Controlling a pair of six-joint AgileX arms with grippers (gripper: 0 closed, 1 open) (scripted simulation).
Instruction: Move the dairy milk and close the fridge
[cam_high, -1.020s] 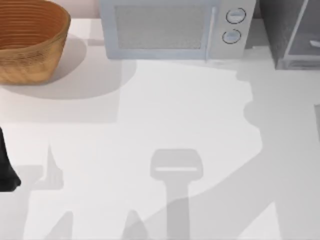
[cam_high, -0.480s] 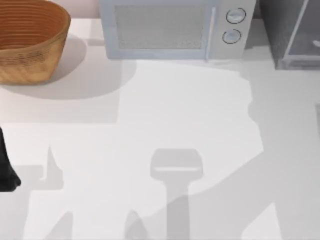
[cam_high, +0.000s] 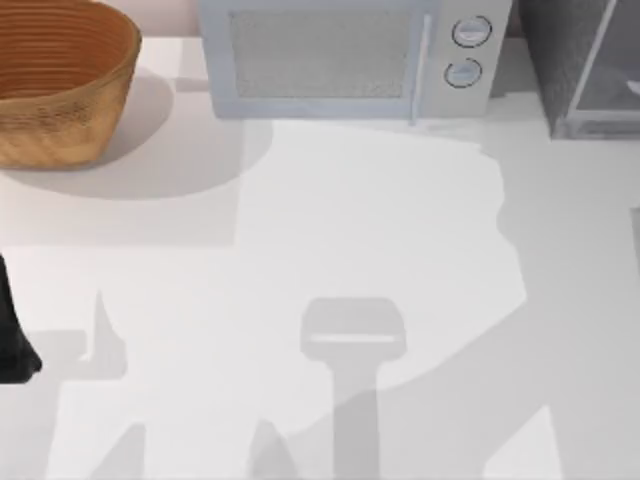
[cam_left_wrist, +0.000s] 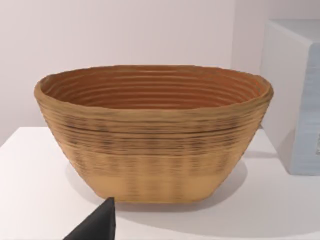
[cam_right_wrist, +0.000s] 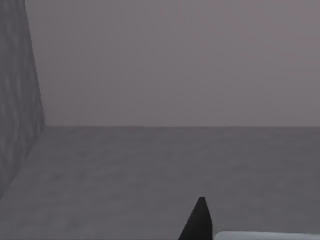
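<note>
1. Woven, ribbed and amber, a basket (cam_high: 60, 80) with flaring walls sits at the far left of the smooth white desk (cam_high: 300, 250); the left wrist view faces its banded side (cam_left_wrist: 155, 145).
2. A light grey boxy microwave (cam_high: 340, 60) with two round knobs stands just right of it.
3. The fridge (cam_high: 580, 65), dark grey and speckled with a pale door frame, fills the far right corner.
4. Left arm (cam_high: 12, 335) sits at the desk's left edge; whether its pincer is clenched, I cannot tell.
5. The right wrist view shows a speckled grey wall (cam_right_wrist: 17, 100), a dull grey floor, one dark fingertip (cam_right_wrist: 199, 220) and a white sliver beside it; I cannot tell the right pincer's state or whether the sliver is the dairy milk.
</note>
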